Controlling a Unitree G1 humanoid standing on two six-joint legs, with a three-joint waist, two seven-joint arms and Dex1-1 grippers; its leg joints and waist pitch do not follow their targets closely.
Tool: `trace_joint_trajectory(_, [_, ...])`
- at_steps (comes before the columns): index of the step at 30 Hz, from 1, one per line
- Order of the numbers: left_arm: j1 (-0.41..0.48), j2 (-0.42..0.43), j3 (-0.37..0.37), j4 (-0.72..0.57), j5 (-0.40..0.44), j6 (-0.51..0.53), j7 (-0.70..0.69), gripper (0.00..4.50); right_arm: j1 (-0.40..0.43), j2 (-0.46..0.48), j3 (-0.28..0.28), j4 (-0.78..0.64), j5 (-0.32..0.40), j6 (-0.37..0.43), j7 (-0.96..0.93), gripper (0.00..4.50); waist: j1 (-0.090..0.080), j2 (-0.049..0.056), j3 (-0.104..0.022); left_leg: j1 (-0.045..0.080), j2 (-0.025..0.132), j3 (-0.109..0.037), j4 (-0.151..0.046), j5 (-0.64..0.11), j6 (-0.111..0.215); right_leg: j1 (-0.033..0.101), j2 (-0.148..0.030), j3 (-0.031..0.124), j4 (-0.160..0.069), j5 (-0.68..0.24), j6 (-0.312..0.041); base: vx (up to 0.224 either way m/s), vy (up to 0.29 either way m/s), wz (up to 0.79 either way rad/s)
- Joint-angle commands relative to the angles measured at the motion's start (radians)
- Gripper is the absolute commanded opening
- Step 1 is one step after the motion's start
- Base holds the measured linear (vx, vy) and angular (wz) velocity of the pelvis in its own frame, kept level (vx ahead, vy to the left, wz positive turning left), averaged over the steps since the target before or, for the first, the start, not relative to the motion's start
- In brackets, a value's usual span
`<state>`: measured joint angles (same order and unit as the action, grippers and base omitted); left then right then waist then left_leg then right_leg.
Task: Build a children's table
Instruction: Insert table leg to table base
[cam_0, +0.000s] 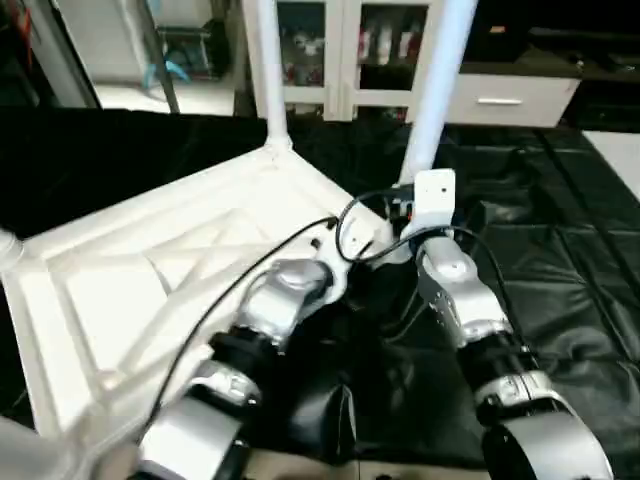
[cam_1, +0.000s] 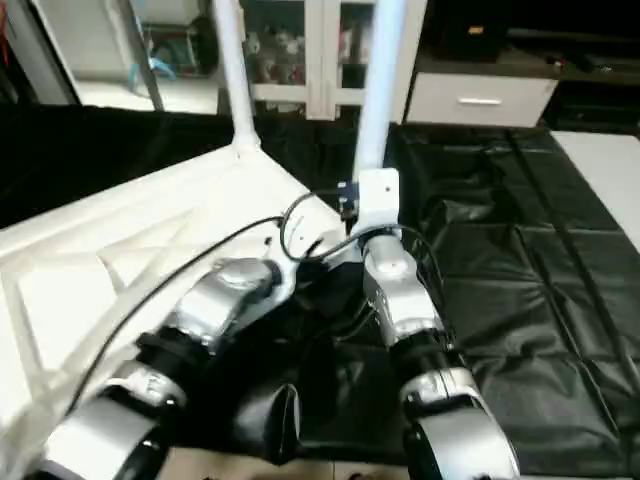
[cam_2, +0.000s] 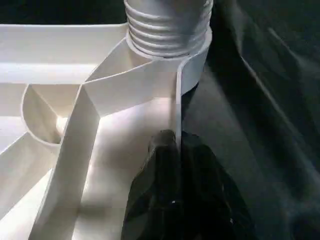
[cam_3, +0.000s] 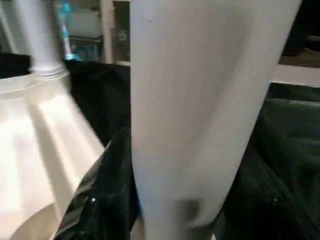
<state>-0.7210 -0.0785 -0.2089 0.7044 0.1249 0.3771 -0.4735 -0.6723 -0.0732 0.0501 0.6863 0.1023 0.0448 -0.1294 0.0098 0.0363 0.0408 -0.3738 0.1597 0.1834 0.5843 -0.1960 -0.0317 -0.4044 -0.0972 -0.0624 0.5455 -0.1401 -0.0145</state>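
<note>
The white tabletop (cam_0: 150, 260) lies upside down on black sheeting, its ribs facing up. One white leg (cam_0: 268, 60) stands upright in the far corner socket. A second leg (cam_0: 440, 80) stands at the near right corner, its threaded end (cam_2: 167, 25) sitting in the round socket (cam_2: 197, 60). My right gripper (cam_3: 185, 170) is shut on this second leg, with a black finger (cam_3: 105, 190) on each side of the tube. My left gripper (cam_2: 177, 140) is shut on the tabletop's thin rim wall just beside that socket.
Crinkled black sheeting (cam_0: 560, 230) covers the surface around the tabletop. A white cabinet with glass doors (cam_0: 330, 50) and a white drawer unit (cam_0: 510, 100) stand at the back. Black cables (cam_0: 350, 225) loop over both wrists.
</note>
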Motion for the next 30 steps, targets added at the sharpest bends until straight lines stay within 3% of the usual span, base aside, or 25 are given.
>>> trace_joint_trajectory(1, [-0.039,-0.036,0.022,-0.04,-0.045,-0.043,0.007,0.0,0.032,-0.019,-0.047,0.149,-0.039,0.042,-0.079,1.84,0.009,-0.019,-0.068,0.006,0.052,-0.016,-0.069,-0.157,0.097,0.046,-0.058,0.034,-0.038,-0.133,-0.222,0.079,-0.026,0.04])
trace_joint_trajectory(4, [-0.039,-0.042,0.021,-0.036,-0.04,-0.044,0.013,0.0,0.012,-0.015,-0.058,0.198,-0.036,0.011,-0.094,1.84,0.02,-0.016,-0.074,0.007,0.051,-0.013,-0.056,-0.035,0.162,0.049,-0.054,0.03,-0.018,0.002,-0.257,0.062,-0.032,-0.01])
trace_joint_trajectory(6, [-0.04,-0.04,0.021,-0.031,-0.039,-0.039,0.023,0.0,0.001,-0.012,-0.066,0.228,-0.035,-0.014,-0.102,1.84,0.028,-0.018,-0.073,0.003,0.051,-0.011,-0.05,-0.021,0.183,0.047,-0.055,0.031,-0.015,-0.001,-0.269,0.0,0.0,0.0])
trace_joint_trajectory(9, [-0.044,-0.038,0.023,-0.024,-0.039,-0.033,0.028,0.0,-0.011,-0.011,-0.074,0.253,-0.025,-0.04,-0.097,1.84,0.031,-0.014,-0.066,0.006,0.055,-0.009,-0.054,-0.083,0.167,0.041,-0.053,0.029,-0.025,-0.1,-0.26,0.0,0.0,0.0])
trace_joint_trajectory(12, [-0.045,-0.036,0.025,-0.021,-0.037,-0.031,0.028,0.0,-0.022,-0.013,-0.067,0.268,-0.026,-0.063,-0.078,1.84,0.025,-0.012,-0.063,0.01,0.06,-0.012,-0.064,-0.177,0.097,0.041,-0.048,0.027,-0.032,-0.19,-0.229,0.0,0.0,0.0])
trace_joint_trajectory(15, [-0.045,-0.032,0.028,-0.019,-0.037,-0.032,0.026,0.0,-0.029,-0.013,-0.065,0.268,-0.019,-0.086,-0.046,1.84,0.024,-0.011,-0.067,0.008,0.059,-0.013,-0.063,-0.165,0.087,0.043,-0.047,0.028,-0.026,-0.144,-0.228,0.0,0.0,0.0])
trace_joint_trajectory(17, [-0.045,-0.031,0.029,-0.018,-0.037,-0.032,0.025,0.0,-0.032,-0.013,-0.065,0.27,-0.015,-0.095,-0.033,2.4,0.024,-0.013,-0.069,0.007,0.058,-0.011,-0.06,-0.141,0.097,0.045,-0.049,0.029,-0.021,-0.1,-0.238,0.0,0.0,0.0])
trace_joint_trajectory(21, [-0.046,-0.012,0.029,-0.016,-0.038,-0.035,0.012,0.0,-0.032,-0.018,-0.063,0.249,-0.008,-0.134,0.036,2.68,0.033,-0.014,-0.073,0.01,0.056,-0.005,-0.052,-0.11,0.13,0.045,-0.051,0.03,-0.016,-0.056,-0.266,0.0,0.0,0.0])
trace_joint_trajectory(23, [-0.046,0.0,0.028,-0.014,-0.039,-0.038,-0.001,0.0,-0.027,-0.023,-0.061,0.226,0.0,-0.145,0.08,2.82,0.036,-0.016,-0.073,0.004,0.057,-0.005,-0.05,-0.07,0.154,0.049,-0.051,0.028,-0.01,-0.024,-0.269,0.0,0.0,0.0])
trace_joint_trajectory(24, [-0.045,0.017,0.026,-0.017,-0.04,-0.039,-0.023,0.0,-0.007,-0.036,-0.05,0.163,0.013,-0.137,0.139,2.9,0.039,-0.016,-0.07,0.005,0.059,-0.004,-0.049,-0.072,0.169,0.049,-0.052,0.028,-0.013,-0.04,-0.268,0.0,0.0,0.0])
trace_joint_trajectory(27, [-0.045,0.03,0.026,-0.018,-0.042,-0.039,-0.04,0.0,0.018,-0.06,-0.033,0.096,0.008,-0.135,0.186,3.19,0.039,-0.016,-0.07,0.004,0.06,-0.005,-0.049,-0.072,0.169,0.048,-0.052,0.028,-0.014,-0.064,-0.269,0.0,0.0,0.0])
trace_joint_trajectory(30, [-0.045,0.037,0.026,-0.019,-0.042,-0.04,-0.047,0.0,0.037,-0.074,-0.03,0.049,0.013,-0.126,0.208,3.45,0.04,-0.018,-0.067,0.005,0.06,-0.004,-0.051,-0.112,0.146,0.045,-0.051,0.029,-0.021,-0.135,-0.254,0.0,0.0,0.0])
